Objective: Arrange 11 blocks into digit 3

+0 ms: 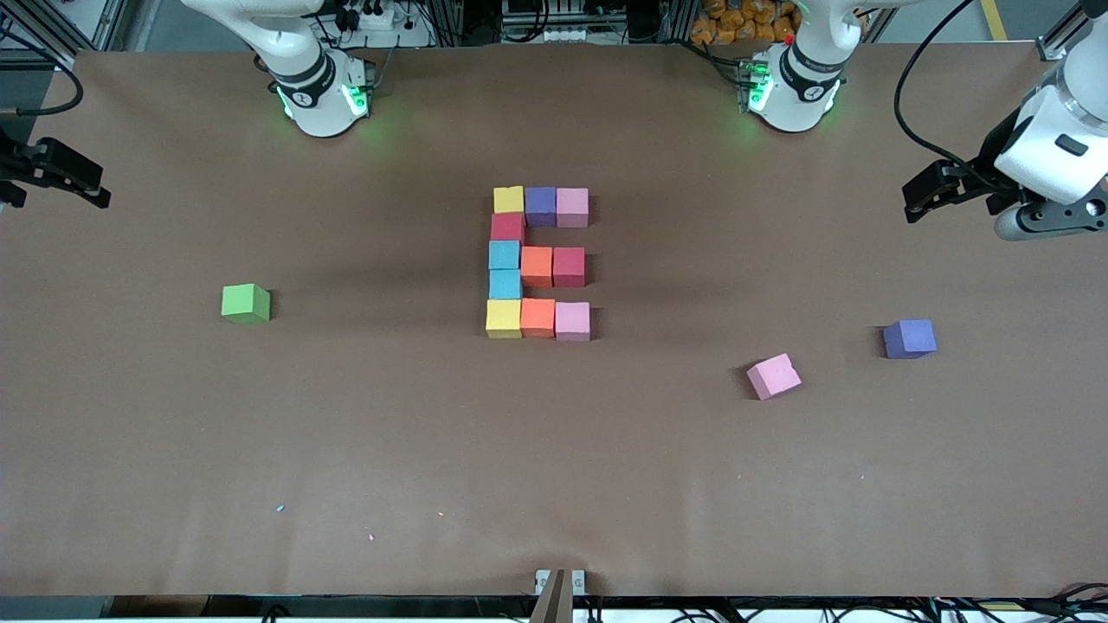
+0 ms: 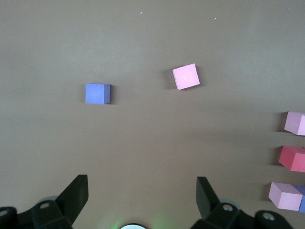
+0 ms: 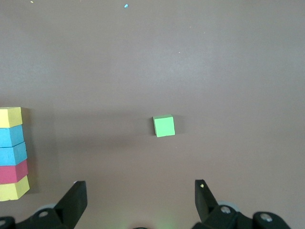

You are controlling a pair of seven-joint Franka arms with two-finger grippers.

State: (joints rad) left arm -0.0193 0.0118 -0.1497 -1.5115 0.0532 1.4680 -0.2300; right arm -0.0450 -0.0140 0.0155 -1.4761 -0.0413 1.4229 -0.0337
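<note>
Several blocks sit joined at mid-table. A column of yellow (image 1: pixel 509 200), red (image 1: pixel 507 228), two light blue (image 1: pixel 504 255) and yellow (image 1: pixel 503 318) blocks carries three arms toward the left arm's end: purple (image 1: pixel 541 206) and pink (image 1: pixel 572 208), orange (image 1: pixel 537 266) and red (image 1: pixel 569 266), orange (image 1: pixel 537 317) and pink (image 1: pixel 572 321). A loose pink block (image 1: pixel 773 376) (image 2: pixel 186 76) and a loose purple block (image 1: pixel 909 338) (image 2: pixel 97 93) lie toward the left arm's end. My left gripper (image 1: pixel 919 201) (image 2: pixel 142 183) hangs open and empty over that end. My right gripper (image 1: pixel 91 190) (image 3: pixel 141 188) hangs open and empty over the right arm's end.
A green cube (image 1: pixel 246 304) (image 3: pixel 164 126) stands alone between the joined blocks and the right arm's end. The brown table cover (image 1: pixel 554 450) stretches bare from the blocks to the edge nearest the front camera. A small bracket (image 1: pixel 559 581) sits at that edge.
</note>
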